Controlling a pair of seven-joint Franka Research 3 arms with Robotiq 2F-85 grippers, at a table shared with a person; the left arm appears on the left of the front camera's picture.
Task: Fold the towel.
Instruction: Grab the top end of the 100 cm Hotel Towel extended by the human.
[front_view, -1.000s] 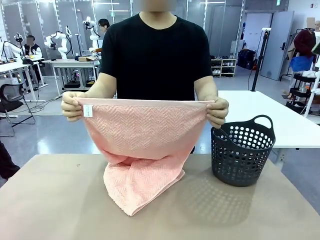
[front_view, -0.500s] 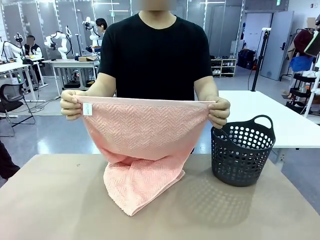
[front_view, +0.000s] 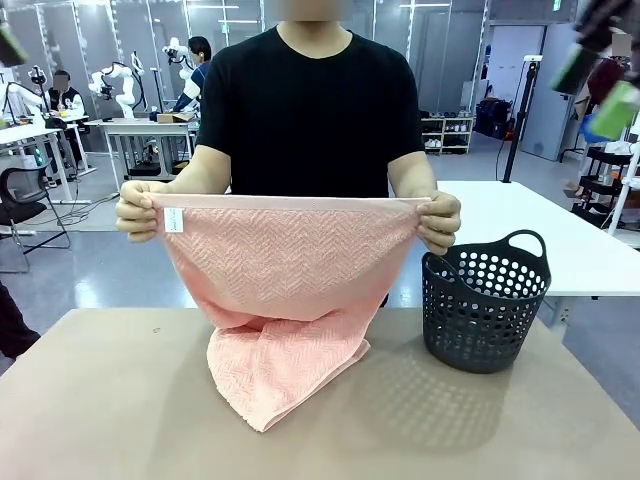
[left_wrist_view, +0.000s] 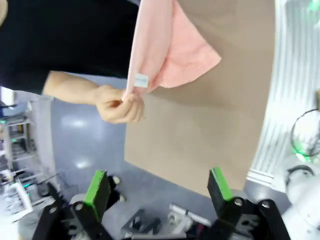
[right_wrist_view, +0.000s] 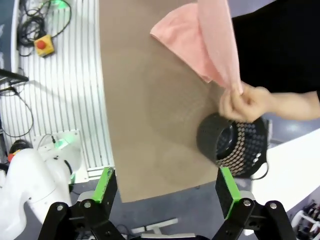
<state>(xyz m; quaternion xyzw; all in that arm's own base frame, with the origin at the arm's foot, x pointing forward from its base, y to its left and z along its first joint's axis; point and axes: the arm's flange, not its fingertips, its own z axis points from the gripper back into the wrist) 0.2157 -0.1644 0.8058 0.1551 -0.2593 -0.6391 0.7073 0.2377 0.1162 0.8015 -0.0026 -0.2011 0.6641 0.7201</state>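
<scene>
A person at the far side holds the salmon-pink towel (front_view: 285, 265) up by its two top corners, stretched wide. A small white label (front_view: 175, 220) sits near one corner. The towel's lower part rests crumpled on the brown table (front_view: 110, 400). High over the table, my left gripper (left_wrist_view: 157, 192) is open and empty, looking down on the towel (left_wrist_view: 170, 47) and the hand (left_wrist_view: 117, 102) holding it. My right gripper (right_wrist_view: 167, 192) is also open and empty, above the towel (right_wrist_view: 200, 40) and the other hand (right_wrist_view: 245, 102). It shows blurred in the front view's top right corner (front_view: 597, 85).
A dark perforated basket (front_view: 485, 300) with handles stands on the table's right side, seen from above in the right wrist view (right_wrist_view: 232, 142). A white table (front_view: 560, 235) stands behind it. Bare table top lies in front of the towel.
My grippers have come into the front view's top corners, blurred with motion. The person has pulled the towel's top edge slightly wider; the towel still hangs the same way.
</scene>
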